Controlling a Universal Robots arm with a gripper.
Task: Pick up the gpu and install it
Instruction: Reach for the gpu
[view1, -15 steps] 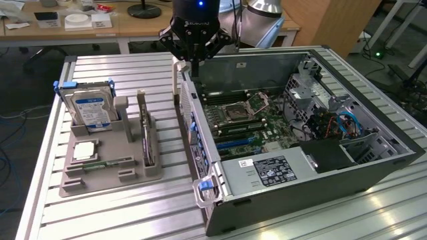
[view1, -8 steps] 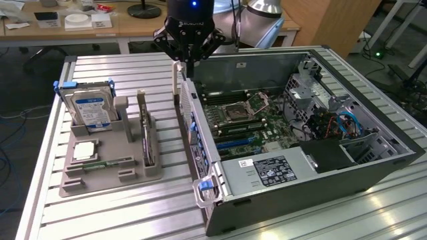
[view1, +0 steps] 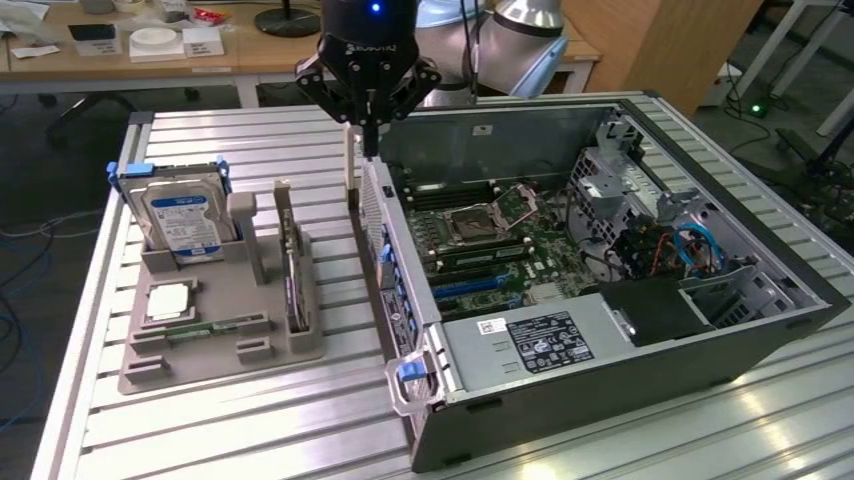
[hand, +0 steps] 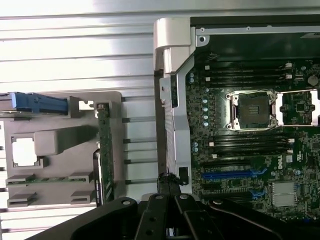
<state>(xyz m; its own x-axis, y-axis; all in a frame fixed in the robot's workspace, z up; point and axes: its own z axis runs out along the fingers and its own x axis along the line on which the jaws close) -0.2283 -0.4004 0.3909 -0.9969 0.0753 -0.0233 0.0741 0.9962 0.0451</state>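
Claw (view1: 372, 150), marked Robotiq, is pressed together, nothing pinched; gpu (view1: 291, 275) is seen upright in tray (view1: 200, 352), below and beside it.

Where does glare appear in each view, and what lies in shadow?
Exterior view: glare streaks on the table slats beside the computer case, whose black inner cover is deep in shadow. Wrist view: the slats farthest from the pincer wash out white; the pincer itself is a dark silhouette.

Behind the ribbed metal table (view1: 227, 420) stand a cluttered wooden desk (view1: 254, 52) and a wooden cabinet (view1: 667, 40) on dark floor (view1: 27, 190).
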